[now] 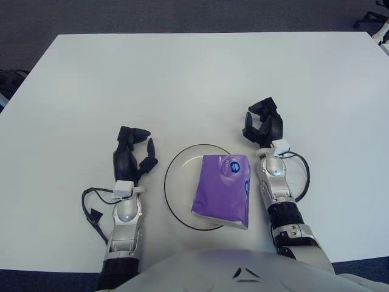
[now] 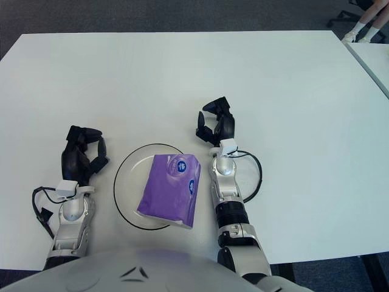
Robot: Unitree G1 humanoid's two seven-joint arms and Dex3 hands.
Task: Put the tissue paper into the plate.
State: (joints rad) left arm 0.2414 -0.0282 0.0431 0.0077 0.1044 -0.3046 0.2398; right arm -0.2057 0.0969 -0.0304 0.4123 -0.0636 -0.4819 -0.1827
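Where the white desk (image 1: 194,79) met its near edge, a clear plate (image 1: 173,185) held the purple tissue paper pack (image 1: 222,190), whose near right corner overhung the rim. A round blue label sat by its far end, its writing unreadable. The left hand (image 1: 132,155) and right hand (image 1: 262,125) flanked the plate, fingers loosely curled, grasping nothing.

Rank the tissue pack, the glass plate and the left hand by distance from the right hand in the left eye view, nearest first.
1. Tissue pack: just below-left of the right hand, lying in the plate.
2. Glass plate: left of the pack, its bare part farther over.
3. Left hand: beyond the plate's left rim.
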